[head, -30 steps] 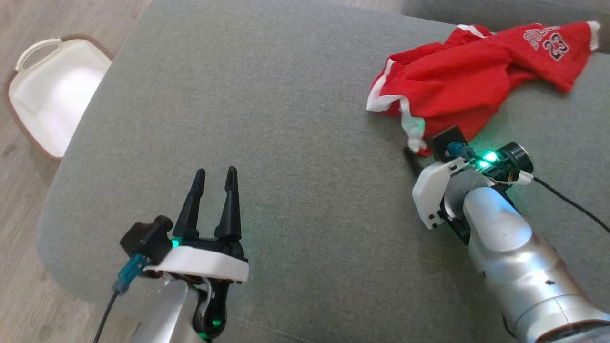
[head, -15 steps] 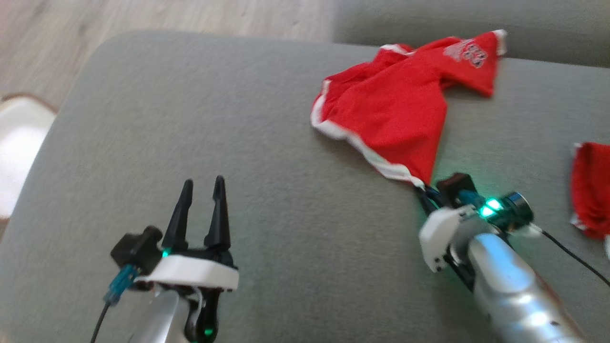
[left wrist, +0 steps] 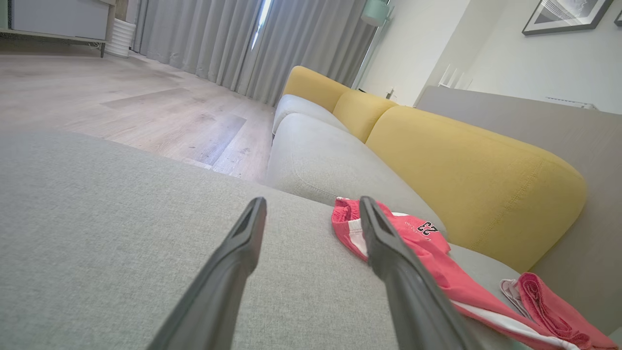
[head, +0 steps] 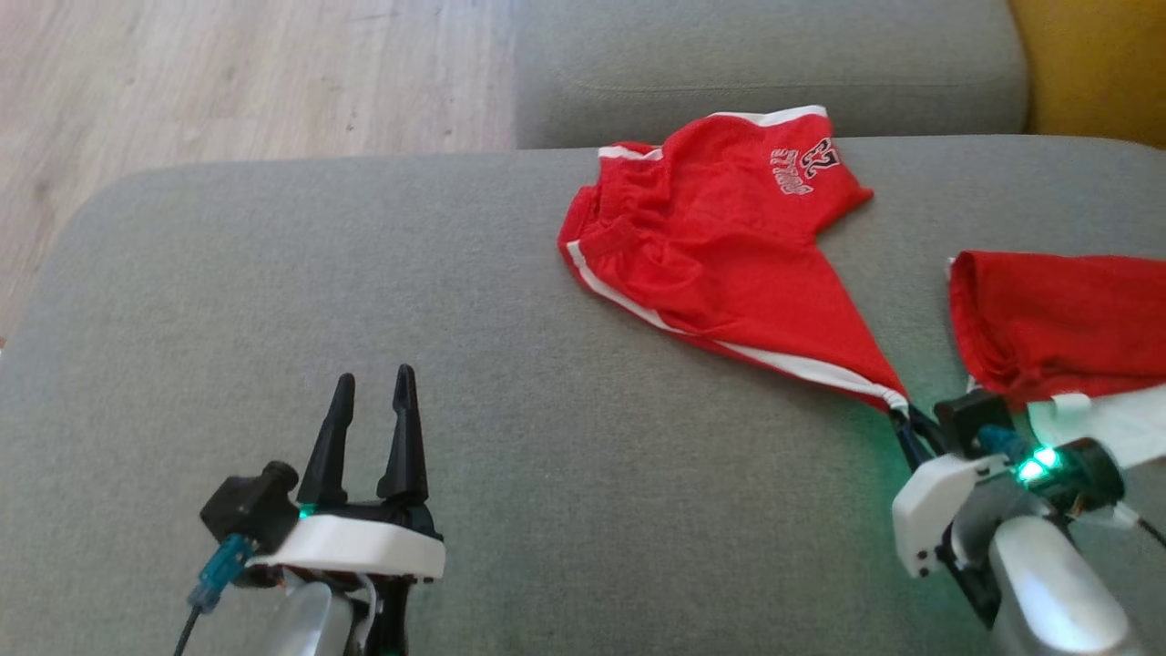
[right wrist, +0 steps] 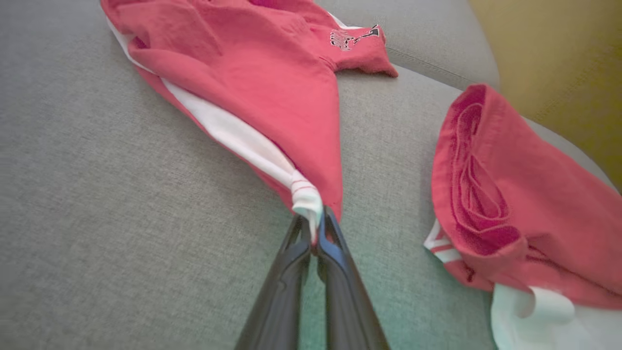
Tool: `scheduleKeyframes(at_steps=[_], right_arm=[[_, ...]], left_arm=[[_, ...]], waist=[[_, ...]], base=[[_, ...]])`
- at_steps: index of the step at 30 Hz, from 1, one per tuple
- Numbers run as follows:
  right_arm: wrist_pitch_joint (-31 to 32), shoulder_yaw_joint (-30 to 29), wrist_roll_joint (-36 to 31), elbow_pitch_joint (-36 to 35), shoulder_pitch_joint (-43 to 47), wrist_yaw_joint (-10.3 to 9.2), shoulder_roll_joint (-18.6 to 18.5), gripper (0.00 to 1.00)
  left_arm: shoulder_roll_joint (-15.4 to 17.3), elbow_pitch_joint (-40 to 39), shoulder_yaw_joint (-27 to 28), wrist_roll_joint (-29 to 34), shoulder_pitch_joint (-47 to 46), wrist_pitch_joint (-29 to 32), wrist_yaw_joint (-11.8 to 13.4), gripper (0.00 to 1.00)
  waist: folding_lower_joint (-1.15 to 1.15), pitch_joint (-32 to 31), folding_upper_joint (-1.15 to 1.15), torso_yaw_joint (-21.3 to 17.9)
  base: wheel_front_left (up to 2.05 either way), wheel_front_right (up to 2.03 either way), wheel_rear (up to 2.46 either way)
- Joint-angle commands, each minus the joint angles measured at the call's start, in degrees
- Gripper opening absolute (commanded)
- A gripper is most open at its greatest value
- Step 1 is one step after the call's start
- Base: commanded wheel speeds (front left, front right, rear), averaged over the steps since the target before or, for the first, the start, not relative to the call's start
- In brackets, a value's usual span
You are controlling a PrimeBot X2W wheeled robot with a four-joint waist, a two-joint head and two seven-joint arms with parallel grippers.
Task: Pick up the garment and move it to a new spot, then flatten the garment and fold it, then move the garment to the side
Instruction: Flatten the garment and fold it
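The garment [head: 720, 264] is a pair of red shorts with white trim and a number print, lying stretched on the grey sofa seat [head: 510, 383]. It also appears in the right wrist view [right wrist: 272, 82] and the left wrist view [left wrist: 427, 253]. My right gripper [head: 902, 421] is shut on the garment's white-trimmed corner; the right wrist view shows that corner pinched between the tips of my right gripper [right wrist: 316, 226]. My left gripper [head: 372, 392] stands open over bare seat at the lower left, well apart from the garment, with nothing between its fingers [left wrist: 243, 243].
A second red garment [head: 1057, 319] with a white part lies bunched at the right, close beside my right gripper. Yellow back cushions [left wrist: 466, 165] run behind the seat. Wooden floor [head: 237, 73] lies beyond the seat's far left edge.
The right gripper shut on the garment's corner and drew it out into a long point. The camera swung, so the white basket left the view and the second red garment came in.
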Motion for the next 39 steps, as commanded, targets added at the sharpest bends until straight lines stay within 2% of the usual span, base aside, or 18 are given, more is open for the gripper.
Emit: scheduleKeyframes(at_steps=[1,2,3,4,8,13,20,26,34,39], right_arm=[[0.48,0.44,0.98,-3.98,0.52,-0.05,0.23,0.00],[0.63,-0.02,1.50,-5.64,1.34,-0.05,0.66,0.00],[0.40,-0.62,1.84,-7.44,2.05,-0.05,1.10,0.87],[0.24,-1.23,2.40,-9.10,2.76,-0.05,1.77,1.00],[-3.38,-2.07,6.85,-17.58,5.93,-0.05,5.47,1.00],[-9.58,0.20,11.01,-25.06,8.29,-0.05,7.68,1.00],[-8.21,3.58,9.92,-25.40,4.52,-0.05,8.34,1.00],[-5.34,6.91,9.26,-20.62,-2.74,-0.05,8.49,1.00],[-0.26,5.08,8.53,-3.92,-14.17,-0.05,8.30,1.00],[-0.04,4.48,7.31,6.65,-21.18,-0.05,6.75,1.00]], left_arm=[[0.37,-2.12,2.32,0.47,-0.65,-0.55,-0.33,1.00],[0.37,-2.19,2.41,0.52,-0.58,-0.55,-0.33,1.00],[0.37,-2.25,2.46,0.60,-0.54,-0.55,-0.33,1.00],[0.37,-2.30,2.47,0.68,-0.55,-0.55,-0.33,1.00],[0.37,-2.41,2.12,0.89,-1.08,-0.55,-0.33,1.00],[0.37,-2.22,1.35,1.18,-1.51,-0.55,-0.33,1.00],[0.37,-2.18,-0.06,0.78,-2.99,-0.55,-0.33,1.00],[0.37,-1.96,-2.11,-0.28,-4.52,-0.55,-0.33,1.00],[0.37,-1.83,-5.29,-2.61,-7.36,-0.55,-0.33,1.00],[0.37,-1.83,-6.55,-3.87,-8.62,-0.55,-0.33,1.00]], waist=[[0.01,-0.39,0.00,-0.73],[0.01,-0.35,0.00,-0.89],[0.01,-0.29,0.00,-1.02],[0.01,-0.22,0.00,-1.09],[0.01,0.27,0.00,-0.69],[0.01,1.21,0.00,1.25],[0.01,4.00,0.00,5.12],[0.01,7.26,0.00,8.95],[0.01,11.66,0.00,15.79],[0.01,13.88,0.00,19.00]], base=[[0.00,0.00,0.00],[0.00,0.00,0.00],[0.00,0.00,0.00],[0.00,0.00,0.00],[0.00,0.00,0.00],[0.00,0.00,0.00],[0.00,0.00,0.00],[0.00,0.00,0.00],[0.00,0.00,0.00],[0.00,0.00,0.00]])
